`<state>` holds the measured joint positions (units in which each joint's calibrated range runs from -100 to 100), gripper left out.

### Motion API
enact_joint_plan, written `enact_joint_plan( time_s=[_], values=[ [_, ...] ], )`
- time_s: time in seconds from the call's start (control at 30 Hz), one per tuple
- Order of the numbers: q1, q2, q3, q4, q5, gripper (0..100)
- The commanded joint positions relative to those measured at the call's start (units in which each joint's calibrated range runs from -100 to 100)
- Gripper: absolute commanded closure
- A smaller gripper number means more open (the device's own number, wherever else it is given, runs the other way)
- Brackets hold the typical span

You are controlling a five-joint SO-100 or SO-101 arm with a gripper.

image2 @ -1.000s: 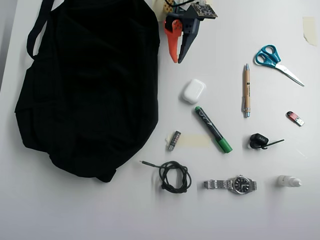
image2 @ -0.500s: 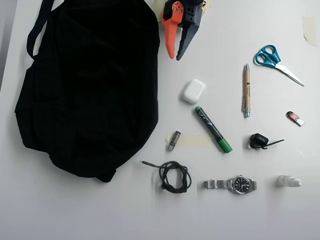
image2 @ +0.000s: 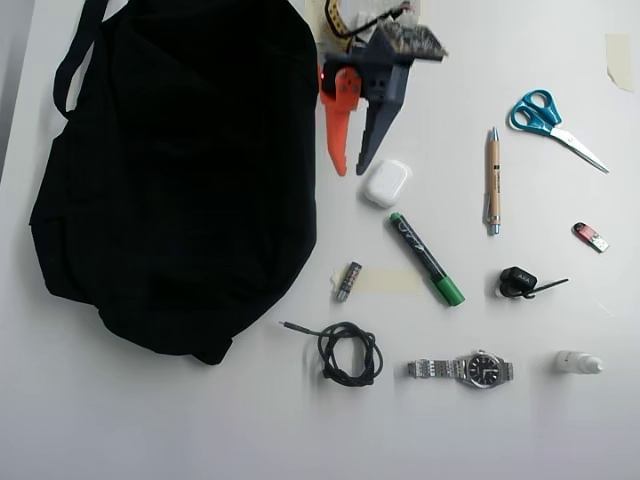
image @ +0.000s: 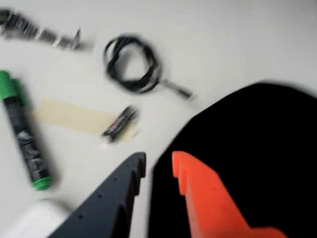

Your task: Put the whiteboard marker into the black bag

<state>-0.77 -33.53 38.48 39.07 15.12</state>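
Hovering beside the black bag (image2: 180, 170), end effector (image2: 352, 170) slightly open, empty, whiteboard marker (image2: 426, 259) untouched

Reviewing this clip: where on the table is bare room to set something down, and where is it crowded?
Bare patches: the strip below the coiled cable and watch, and the area between pen and gripper. Crowded: around the whiteboard marker, earbud case and black bag.
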Motion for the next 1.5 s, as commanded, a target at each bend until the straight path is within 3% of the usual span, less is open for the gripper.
enact_joint_plan(
  time_s=[0.0,0.17,0.53,0.67,0.77,0.9,1.0,1.37,1.47],
  values=[
    [-4.02,14.27,-17.46,11.75,-2.53,92],
    [-9.25,21.00,-26.44,23.98,-8.04,92],
    [-17.33,31.79,-31.11,26.82,-13.07,87],
    [-18.08,38.34,-38.03,33.02,-14.64,87],
    [-18.38,41.99,-44.95,39.57,-12.23,87],
    [-16.81,42.57,-50.52,43.36,-2.69,86],
    [-16.06,42.66,-50.70,42.84,1.45,86],
    [-16.21,47.80,-50.79,35.18,3.39,86],
    [-16.21,52.20,-50.79,28.37,3.39,86]
  ],
)
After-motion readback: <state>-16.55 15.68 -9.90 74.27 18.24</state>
